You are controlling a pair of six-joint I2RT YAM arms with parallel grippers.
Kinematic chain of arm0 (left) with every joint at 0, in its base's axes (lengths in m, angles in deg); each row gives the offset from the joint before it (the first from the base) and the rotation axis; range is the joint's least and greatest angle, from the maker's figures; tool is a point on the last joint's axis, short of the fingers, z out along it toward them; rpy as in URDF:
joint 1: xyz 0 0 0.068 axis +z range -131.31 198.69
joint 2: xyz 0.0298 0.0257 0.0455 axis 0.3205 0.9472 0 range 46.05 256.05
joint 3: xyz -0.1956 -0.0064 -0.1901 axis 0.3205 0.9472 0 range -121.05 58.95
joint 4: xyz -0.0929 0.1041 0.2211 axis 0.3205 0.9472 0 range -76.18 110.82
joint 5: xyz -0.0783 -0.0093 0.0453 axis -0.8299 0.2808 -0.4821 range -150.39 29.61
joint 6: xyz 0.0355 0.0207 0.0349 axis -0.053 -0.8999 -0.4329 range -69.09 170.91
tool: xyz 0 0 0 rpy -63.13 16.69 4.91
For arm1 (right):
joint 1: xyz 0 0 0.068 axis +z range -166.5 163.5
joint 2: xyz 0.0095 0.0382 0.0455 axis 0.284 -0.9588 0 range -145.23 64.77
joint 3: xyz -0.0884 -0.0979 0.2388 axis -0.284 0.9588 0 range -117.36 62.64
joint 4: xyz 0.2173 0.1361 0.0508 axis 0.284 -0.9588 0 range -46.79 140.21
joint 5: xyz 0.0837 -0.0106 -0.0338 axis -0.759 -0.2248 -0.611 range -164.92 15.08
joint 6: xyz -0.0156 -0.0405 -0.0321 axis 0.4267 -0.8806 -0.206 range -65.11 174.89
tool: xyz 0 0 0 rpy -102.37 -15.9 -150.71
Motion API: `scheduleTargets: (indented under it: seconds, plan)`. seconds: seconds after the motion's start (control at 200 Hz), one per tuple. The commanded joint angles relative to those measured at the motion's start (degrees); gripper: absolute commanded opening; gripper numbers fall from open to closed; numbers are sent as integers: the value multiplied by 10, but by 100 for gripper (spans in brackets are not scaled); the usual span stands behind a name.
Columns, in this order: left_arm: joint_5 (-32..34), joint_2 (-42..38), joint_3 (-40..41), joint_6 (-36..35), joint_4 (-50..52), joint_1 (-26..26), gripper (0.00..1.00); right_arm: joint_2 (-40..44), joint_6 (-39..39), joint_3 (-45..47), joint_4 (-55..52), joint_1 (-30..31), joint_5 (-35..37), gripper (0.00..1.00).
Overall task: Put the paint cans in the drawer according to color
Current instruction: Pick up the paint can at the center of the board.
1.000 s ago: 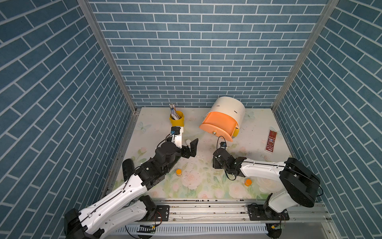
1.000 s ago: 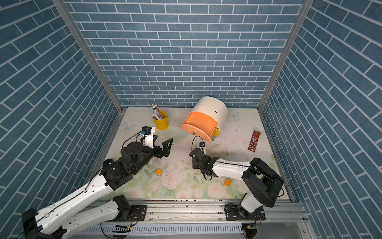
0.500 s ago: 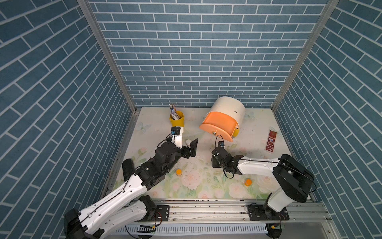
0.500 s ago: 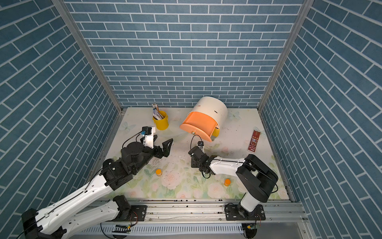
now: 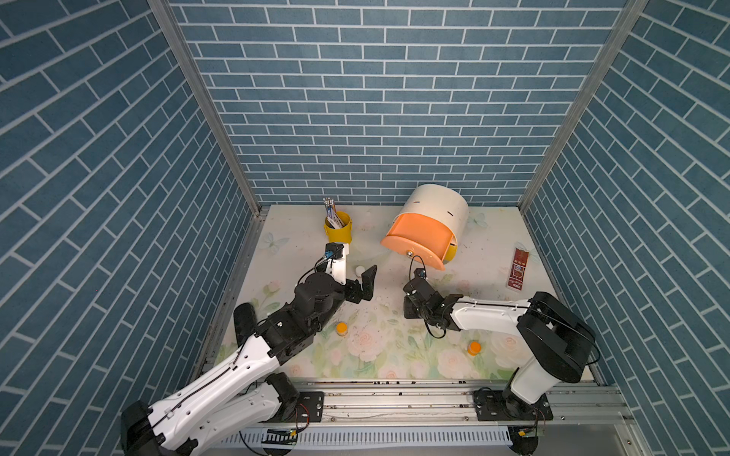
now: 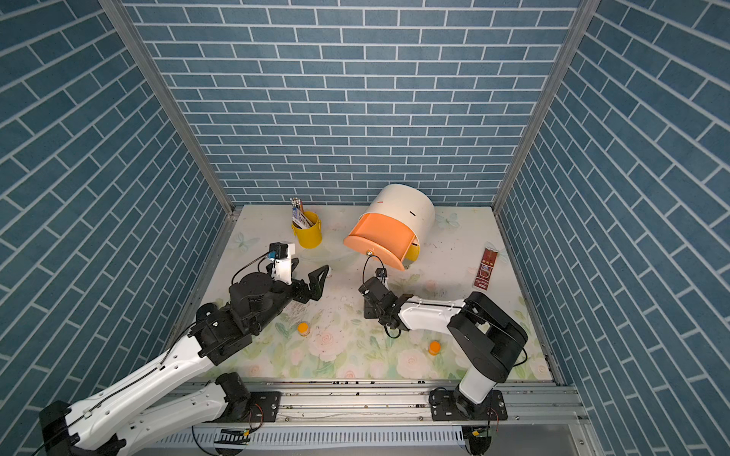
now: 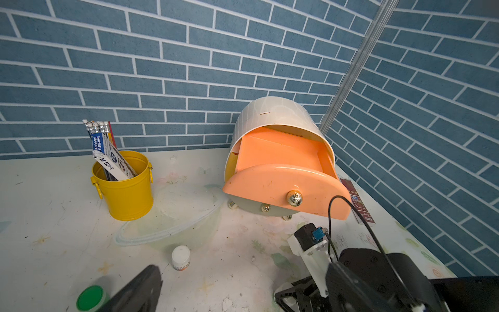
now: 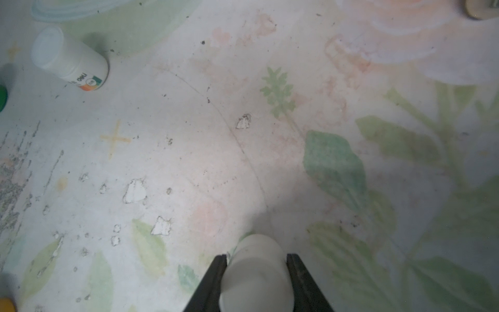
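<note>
1 white can [image 8: 256, 272] is clenched in the right gripper [image 8: 256, 259], presumably for carrying to the chest [image 5: 436, 207], whose peach drawer [image 5: 418, 237] is pulled out ready. The left gripper [image 5: 357, 284] is held spread, high above the table, well away from a second white can [image 7: 180, 258].

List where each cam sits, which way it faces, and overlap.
Top views: high over the front rail, looking down across the table; both show left arm, right arm, open left gripper.
Left wrist: on the left arm, facing the drawer and yellow cup; shows both own fingers and the right arm.
Right wrist: on the right arm, aimed down at the table; right gripper shut on the held white can.
Shared: both wrist views catch the loose white can.
</note>
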Motion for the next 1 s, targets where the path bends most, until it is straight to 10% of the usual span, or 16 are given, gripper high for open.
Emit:
scheduleTargets:
  seconds: [0.0,0.48,0.995]
  plan:
    - [9,-9,5,-11,-1,2,100,13,-34,-12,-16,0,-20,25]
    - [17,-15,1,-18,2,3,100,150,-149,-33,-157,29,-157,15]
    - [16,-10,-13,-16,7,3,100,243,-215,-234,-349,-57,-33,13]
